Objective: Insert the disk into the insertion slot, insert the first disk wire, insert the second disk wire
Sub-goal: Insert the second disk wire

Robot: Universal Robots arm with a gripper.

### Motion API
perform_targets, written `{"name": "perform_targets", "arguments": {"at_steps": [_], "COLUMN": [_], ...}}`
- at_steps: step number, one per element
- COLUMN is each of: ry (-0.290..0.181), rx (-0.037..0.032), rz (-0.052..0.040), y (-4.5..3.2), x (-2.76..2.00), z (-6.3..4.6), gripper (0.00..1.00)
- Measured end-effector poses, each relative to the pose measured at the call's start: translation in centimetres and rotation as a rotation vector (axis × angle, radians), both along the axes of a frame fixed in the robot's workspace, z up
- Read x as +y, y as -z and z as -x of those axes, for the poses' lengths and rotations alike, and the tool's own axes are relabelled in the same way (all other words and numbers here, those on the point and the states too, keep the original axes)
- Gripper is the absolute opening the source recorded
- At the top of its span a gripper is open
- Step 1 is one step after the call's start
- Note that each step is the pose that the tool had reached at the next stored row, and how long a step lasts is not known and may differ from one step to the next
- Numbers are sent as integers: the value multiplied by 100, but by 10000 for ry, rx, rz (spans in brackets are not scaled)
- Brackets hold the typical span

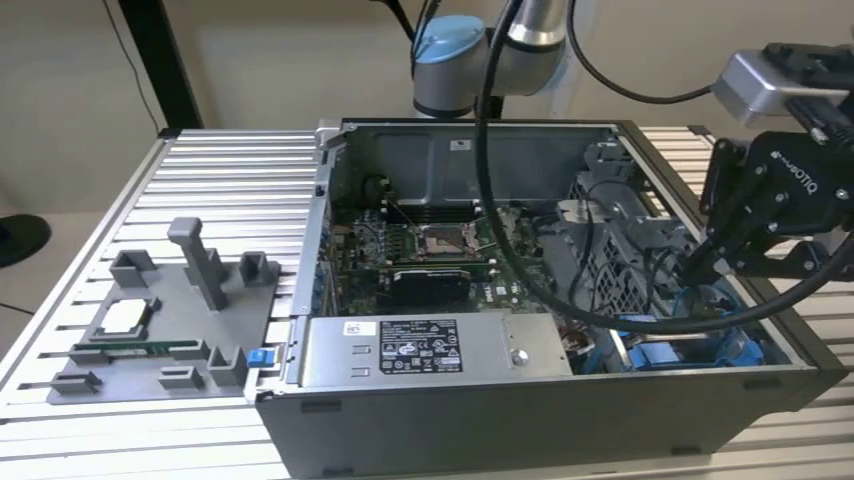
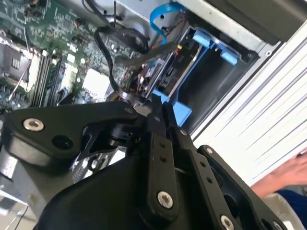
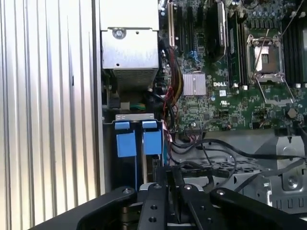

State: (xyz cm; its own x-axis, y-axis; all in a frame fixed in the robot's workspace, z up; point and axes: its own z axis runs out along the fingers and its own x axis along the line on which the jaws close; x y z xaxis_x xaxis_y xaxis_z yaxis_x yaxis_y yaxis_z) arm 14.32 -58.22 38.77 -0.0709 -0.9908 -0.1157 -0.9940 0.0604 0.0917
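Down inside the open grey computer case (image 1: 534, 420), the black tool (image 1: 703, 268) hangs over the corner at the exterior view's right, its fingers (image 2: 160, 125) pressed together, though what they pinch, if anything, I cannot tell. Just beneath sits the insertion slot (image 3: 136, 143) with its bright blue plastic rails and latch tabs, beside the silver power-supply box (image 1: 427, 350). A blue ribbon cable (image 2: 160, 14) curls near it. The case stands on a ribbed aluminium surface (image 1: 227, 190).
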Motion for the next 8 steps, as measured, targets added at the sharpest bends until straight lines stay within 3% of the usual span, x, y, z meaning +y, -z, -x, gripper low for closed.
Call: {"name": "perform_targets", "arguments": {"at_steps": [2, 8], "ry": [1, 1], "rx": [-178, -523], "rz": [0, -1], "y": [9, 61], "x": [-22, -57], "z": [45, 185], "gripper": [0, 0]}}
